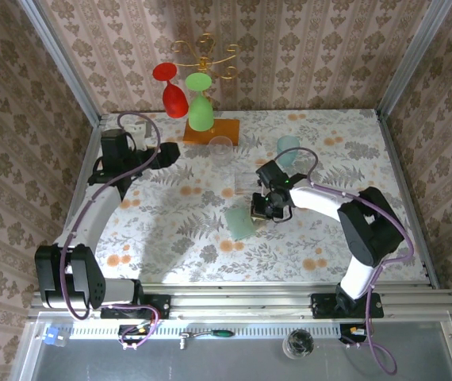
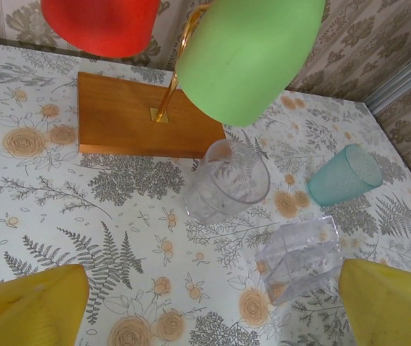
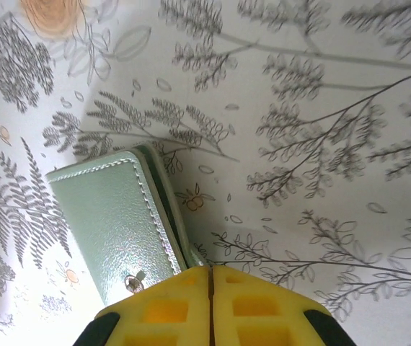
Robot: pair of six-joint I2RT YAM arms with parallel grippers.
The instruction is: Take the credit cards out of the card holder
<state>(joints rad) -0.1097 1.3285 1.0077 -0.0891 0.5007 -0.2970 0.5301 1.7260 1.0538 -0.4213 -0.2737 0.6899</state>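
The card holder is a pale grey-green wallet, folded shut, with a small snap near its lower edge. From above, the card holder sits mid-table, just left of my right gripper. In the wrist view my right gripper has its yellow fingertips pressed together at the holder's corner. A thin pale strip of the holder's edge runs into the seam between them. The credit cards are hidden. My left gripper hangs wide open over bare cloth at the back left, its fingers holding nothing. It appears from above as the left gripper.
A wooden base carries a gold rack with a red glass and a green glass hanging upside down. A clear cup, a teal cup and a clear plastic box lie ahead of the left gripper.
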